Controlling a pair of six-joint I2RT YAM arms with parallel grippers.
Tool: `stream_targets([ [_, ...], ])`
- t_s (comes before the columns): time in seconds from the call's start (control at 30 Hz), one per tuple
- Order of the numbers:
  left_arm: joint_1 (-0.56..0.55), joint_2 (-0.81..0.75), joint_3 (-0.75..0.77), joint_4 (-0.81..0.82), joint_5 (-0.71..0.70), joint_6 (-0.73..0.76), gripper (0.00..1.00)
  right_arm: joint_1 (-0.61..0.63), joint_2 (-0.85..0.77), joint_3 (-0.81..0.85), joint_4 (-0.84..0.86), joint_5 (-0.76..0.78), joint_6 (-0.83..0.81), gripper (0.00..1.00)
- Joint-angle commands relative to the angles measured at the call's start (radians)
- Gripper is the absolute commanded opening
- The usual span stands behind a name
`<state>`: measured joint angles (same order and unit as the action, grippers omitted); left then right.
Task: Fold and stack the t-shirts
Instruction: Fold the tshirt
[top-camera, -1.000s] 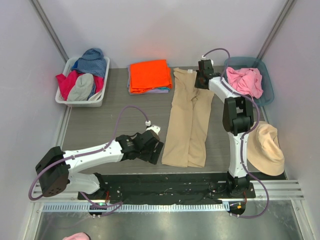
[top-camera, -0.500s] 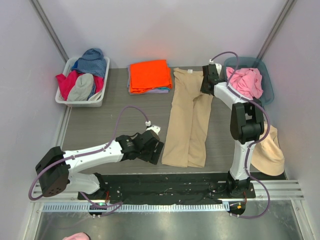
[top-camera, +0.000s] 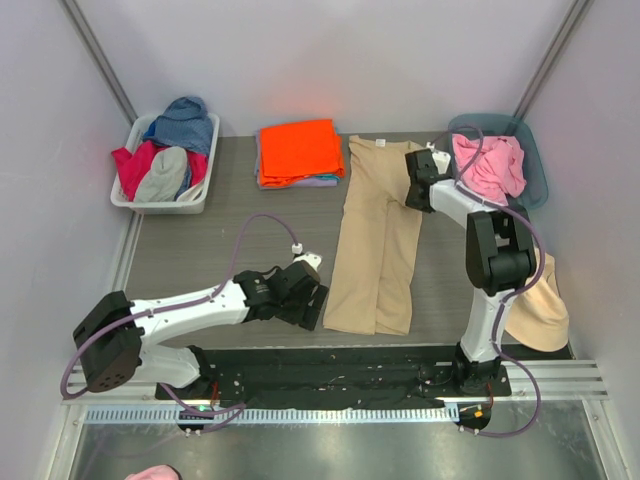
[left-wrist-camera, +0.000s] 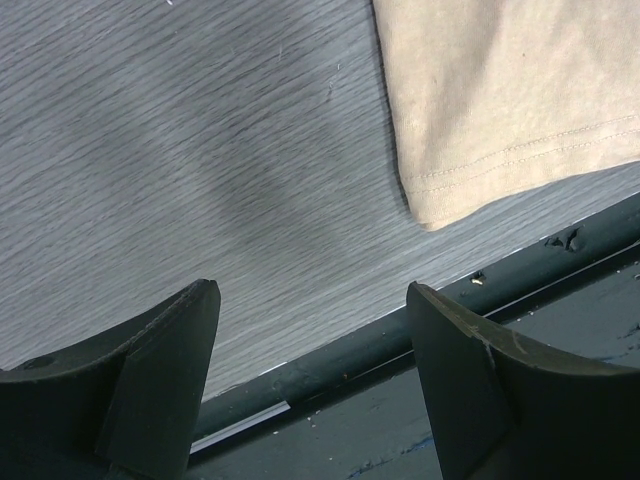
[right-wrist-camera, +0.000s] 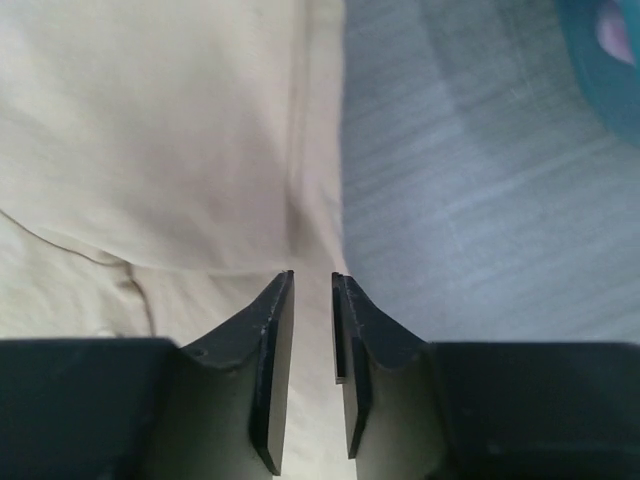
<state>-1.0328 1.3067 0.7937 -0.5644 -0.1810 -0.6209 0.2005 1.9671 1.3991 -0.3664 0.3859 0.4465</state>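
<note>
A tan t-shirt (top-camera: 378, 240) lies folded into a long strip in the middle of the table. Its near-left corner shows in the left wrist view (left-wrist-camera: 500, 100). My left gripper (top-camera: 312, 305) is open and empty just left of that corner, with the jaws wide apart over the table's front edge (left-wrist-camera: 312, 330). My right gripper (top-camera: 418, 185) hangs over the tan shirt's right edge (right-wrist-camera: 180, 130). Its jaws stand a narrow gap apart with nothing between them (right-wrist-camera: 312, 275). A folded orange shirt (top-camera: 298, 150) tops a lavender one (top-camera: 322, 181) at the back. A pink shirt (top-camera: 488, 165) fills a teal bin (top-camera: 530, 150).
A white basket (top-camera: 122, 200) of mixed clothes stands at the back left. A tan cloth (top-camera: 545, 310) lies at the right edge, partly behind the right arm. A black rail (left-wrist-camera: 560, 300) runs along the table's front edge. Grey walls close in both sides.
My right gripper has moved from the tan shirt's far end toward me along its right edge. The left arm has barely moved.
</note>
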Motion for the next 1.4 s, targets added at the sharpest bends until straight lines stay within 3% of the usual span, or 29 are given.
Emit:
stream_targets([
  [0.0,0.004,0.011,0.004,0.034,0.014,-0.002,0.80,-0.003,-0.157,-0.049,0.007,0.093,0.081,0.34],
  [0.23,0.004,0.020,0.019,0.034,0.014,0.006,0.80,-0.004,-0.249,-0.080,0.000,0.123,0.089,0.41],
  [0.47,0.004,0.066,0.079,0.057,-0.008,0.041,0.80,-0.003,-0.399,-0.224,-0.042,0.007,0.089,0.43],
  [0.53,0.004,0.089,0.096,0.087,0.000,0.046,0.80,-0.001,-0.456,-0.315,-0.057,-0.047,0.095,0.52],
  [0.6,0.004,0.121,0.102,0.138,0.024,0.046,0.80,0.004,-0.565,-0.391,-0.066,-0.109,0.107,0.62],
  [0.7,0.004,0.155,0.095,0.222,0.067,0.030,0.80,0.017,-0.736,-0.540,-0.095,-0.157,0.142,0.68],
  [0.97,0.004,0.189,0.021,0.362,0.175,-0.048,0.78,0.126,-1.140,-0.762,-0.267,-0.216,0.306,0.70],
  [1.07,0.004,0.198,-0.020,0.405,0.204,-0.066,0.73,0.175,-1.244,-0.802,-0.334,-0.222,0.377,0.70],
  [1.13,0.004,0.207,-0.042,0.438,0.222,-0.089,0.65,0.191,-1.313,-0.819,-0.380,-0.220,0.417,0.70],
  [1.37,-0.003,0.232,-0.126,0.543,0.233,-0.158,0.49,0.200,-1.409,-0.830,-0.491,-0.237,0.431,0.70],
])
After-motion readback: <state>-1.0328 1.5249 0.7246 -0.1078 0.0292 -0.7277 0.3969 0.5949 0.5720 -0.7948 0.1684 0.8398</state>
